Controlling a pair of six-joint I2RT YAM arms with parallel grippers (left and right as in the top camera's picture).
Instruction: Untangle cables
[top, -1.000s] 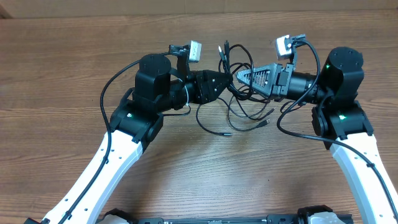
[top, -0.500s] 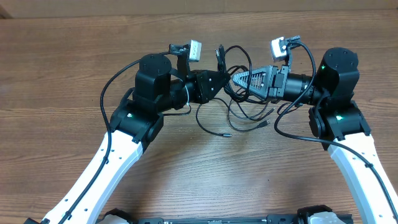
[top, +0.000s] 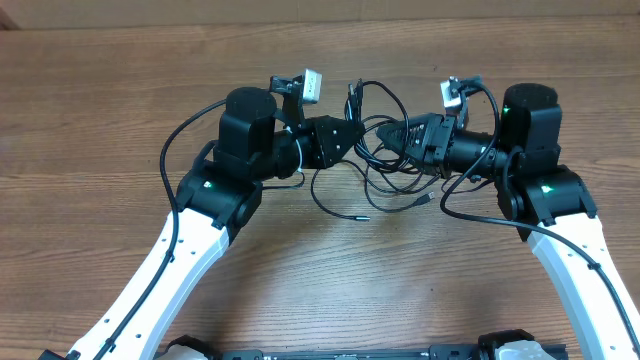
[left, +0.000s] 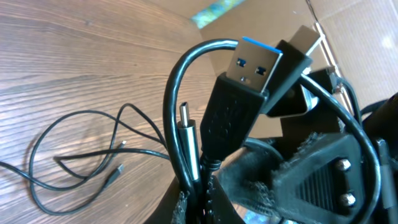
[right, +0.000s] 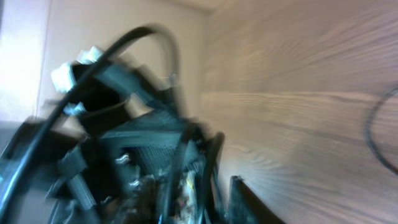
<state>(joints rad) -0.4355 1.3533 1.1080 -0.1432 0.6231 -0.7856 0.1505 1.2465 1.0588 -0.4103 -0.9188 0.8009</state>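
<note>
Nearest, loose ends of the cables trailed over the wooden desk. Beyond them the tangle sat between both grippers. The left gripper had its jaws clamped on the cables, a blue-tongued USB plug sticking up past them. The right gripper was partly open but blurred, so I could not tell whether its jaws were opening, closing or still

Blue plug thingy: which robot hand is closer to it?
Left. The left gripper is shut on the cables just below the blue plug. The right gripper sits farther off, across the tangle.
</note>
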